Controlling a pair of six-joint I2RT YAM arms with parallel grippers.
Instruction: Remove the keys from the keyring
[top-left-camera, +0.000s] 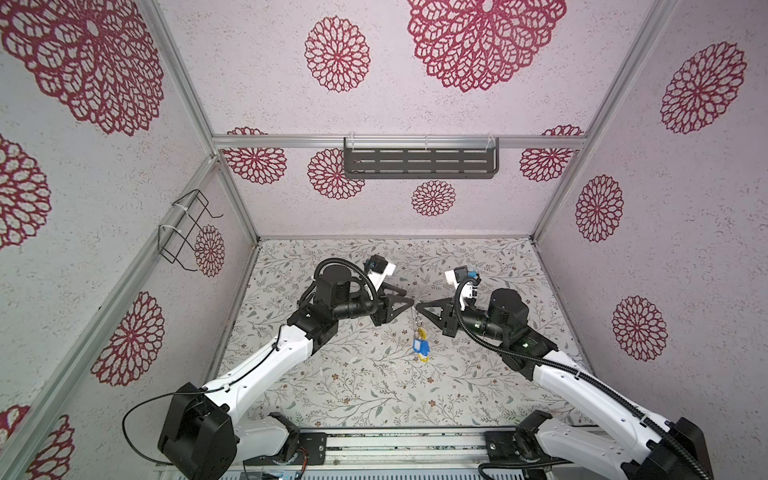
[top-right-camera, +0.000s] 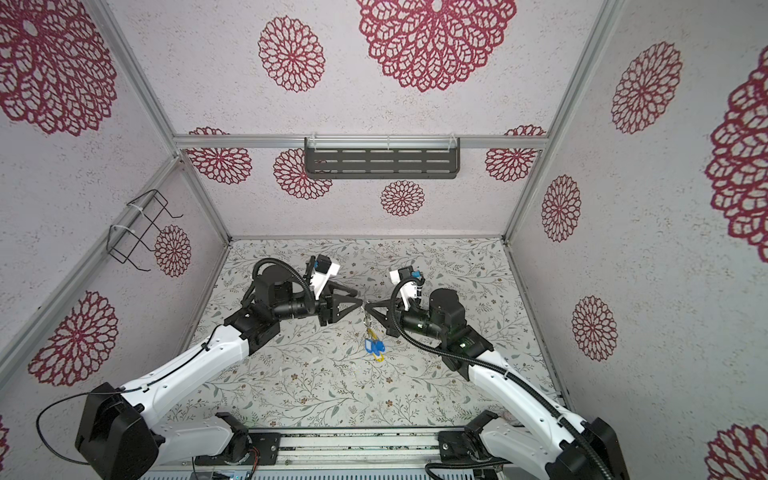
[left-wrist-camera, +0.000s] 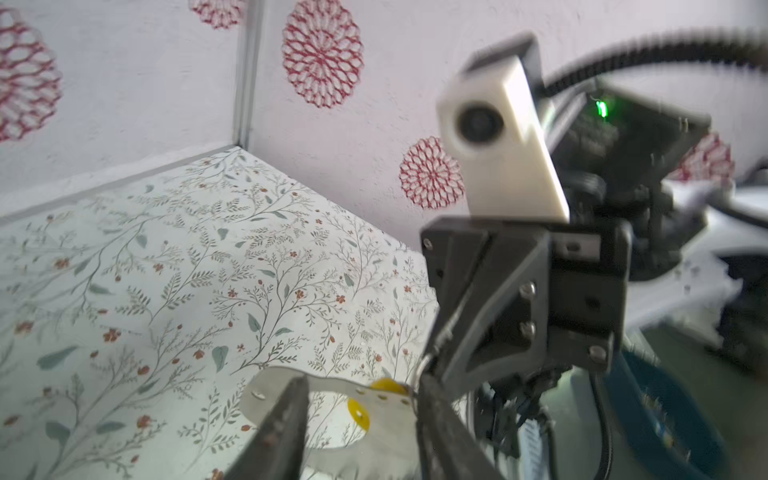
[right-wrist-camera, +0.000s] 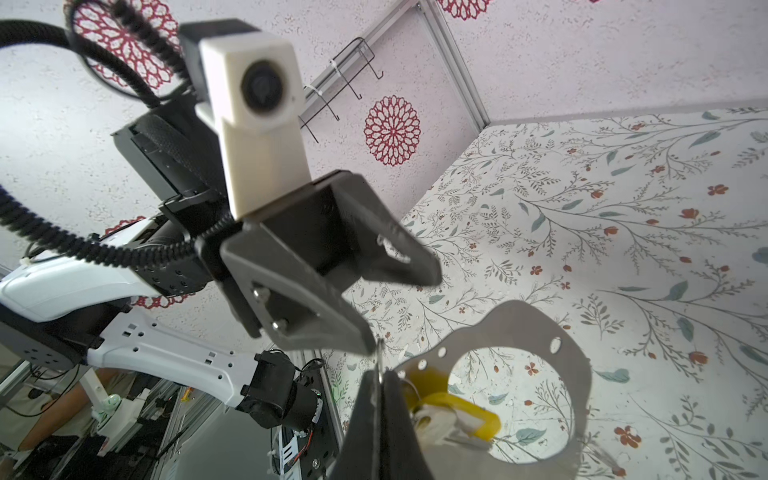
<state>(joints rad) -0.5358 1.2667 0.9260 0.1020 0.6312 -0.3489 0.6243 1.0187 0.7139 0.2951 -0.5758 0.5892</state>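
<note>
Two wrist views reveal the keyring (right-wrist-camera: 515, 322) held aloft, its edge pinched in the closed right gripper (right-wrist-camera: 375, 372), the left gripper (left-wrist-camera: 360, 386) jaws apart and empty just off it. Top views show only the keys (top-left-camera: 420, 347) hanging beneath.

Pale tabletop (top-left-camera: 353, 386) with a print of grey-green leafy sprigs and small red flowers.

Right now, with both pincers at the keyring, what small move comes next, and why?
Probably open the left pincer further and draw it back from the keyring: those open jaws hold nothing, while the right pincer, shut on a small ring, alone carries it with keys dangling.
</note>
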